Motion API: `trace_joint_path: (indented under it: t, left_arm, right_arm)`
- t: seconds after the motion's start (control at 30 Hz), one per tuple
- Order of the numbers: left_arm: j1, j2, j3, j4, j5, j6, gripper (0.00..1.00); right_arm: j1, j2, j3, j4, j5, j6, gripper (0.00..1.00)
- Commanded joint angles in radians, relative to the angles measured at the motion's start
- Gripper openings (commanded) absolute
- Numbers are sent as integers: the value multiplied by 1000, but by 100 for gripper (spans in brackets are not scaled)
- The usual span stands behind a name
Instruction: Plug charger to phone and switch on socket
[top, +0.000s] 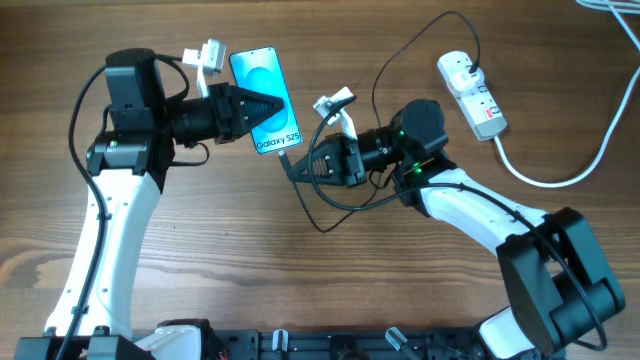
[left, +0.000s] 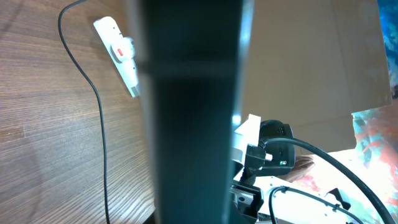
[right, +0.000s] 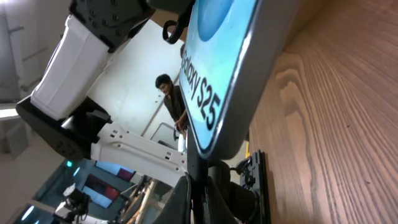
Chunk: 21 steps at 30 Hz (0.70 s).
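Note:
The phone (top: 262, 92), teal-blue with a "Galaxy S25" band, is held off the table with my left gripper (top: 268, 108) shut on its side. In the left wrist view it is a dark edge-on band (left: 193, 112) filling the middle. My right gripper (top: 296, 165) is shut on the plug end of the charger (top: 287, 153), just below the phone's bottom end. In the right wrist view the phone (right: 217, 62) looms above the fingers (right: 214, 202), and the dark plug (right: 194, 177) meets its lower edge; whether it is seated I cannot tell. The socket (top: 472, 93) lies at the far right.
The charger's black cable (top: 400, 55) loops from the socket to my right gripper and sags onto the table (top: 330, 215). A thick white cord (top: 575, 170) curves off right of the socket. The socket (left: 118, 55) and cable (left: 101, 124) also show in the left wrist view.

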Motion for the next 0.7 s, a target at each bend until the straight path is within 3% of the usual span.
trace_joint_path:
  t: [0.0,0.67]
  left_arm:
    - [-4,-3,6,3,18,1,4]
    - [-4,-3,6,3,17,5,4]
  right_arm:
    - [2,4,6,5,44,4,4]
    - [2,4,6,2,104,4,4]
